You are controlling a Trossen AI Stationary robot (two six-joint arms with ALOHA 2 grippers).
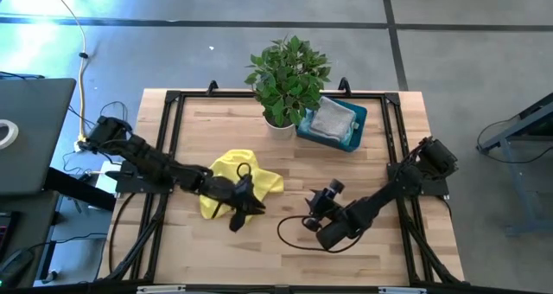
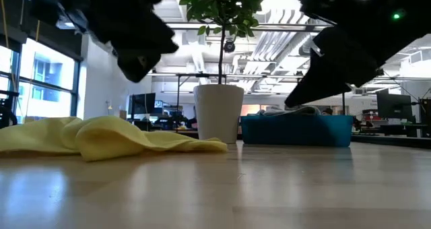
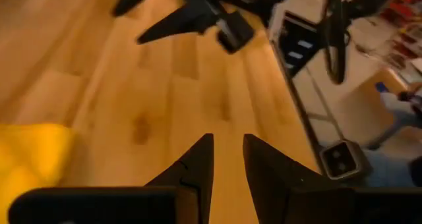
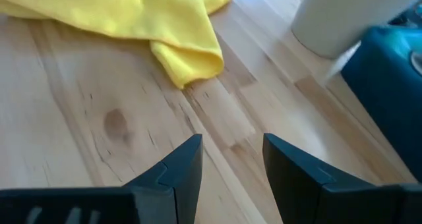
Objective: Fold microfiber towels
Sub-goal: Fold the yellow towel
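A teal bin stood near the bench's far edge, toward the right corner, with a grey towel lying crumpled inside it. Just beside the bin, on its left, a leafy plant rose from a white pot. A yellow towel lay rumpled and unfolded on the bench left of centre, its cloth bunched into soft ridges with one corner rolled over on itself. The left gripper hung at the near edge of the yellow towel, above bare wood, its fingers parted by a narrow gap with nothing between them. The right gripper hovered right of centre, apart from the towel, its fingers spread and empty.
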